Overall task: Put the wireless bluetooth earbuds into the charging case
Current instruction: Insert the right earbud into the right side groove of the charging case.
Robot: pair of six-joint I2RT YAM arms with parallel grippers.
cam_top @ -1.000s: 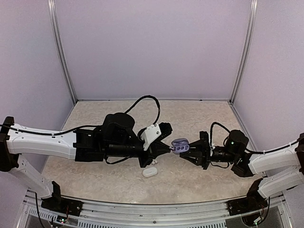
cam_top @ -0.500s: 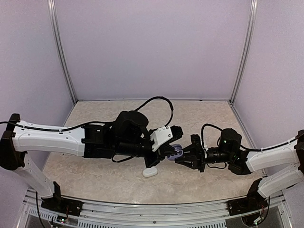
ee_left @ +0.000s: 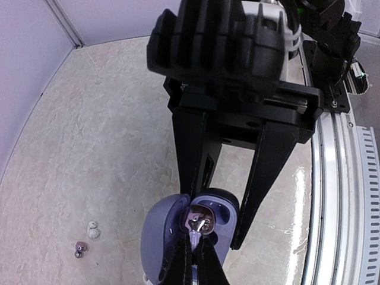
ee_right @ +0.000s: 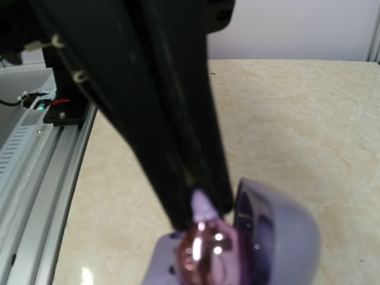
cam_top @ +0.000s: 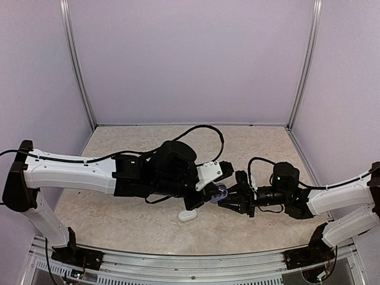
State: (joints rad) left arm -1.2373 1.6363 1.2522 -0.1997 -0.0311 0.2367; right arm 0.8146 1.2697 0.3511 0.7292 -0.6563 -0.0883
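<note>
A lavender charging case hangs open above the table, with my right gripper shut on it; its black fingers straddle the case base in the left wrist view. My left gripper is shut on the pale stem of a shiny dark earbud, which sits at a socket in the case base. The right wrist view shows that earbud against the case under the left fingers. Loose on the table lie a cream bud and one small dark bud.
A white pebble-shaped case lies shut on the table just below the two grippers. Purple walls close in the back and sides. A metal rail runs along the table's near edge.
Both arms have closed in on each other and shifted nearer the front. The left fingertips, apart from the case a second ago, now reach into it with the earbud.
</note>
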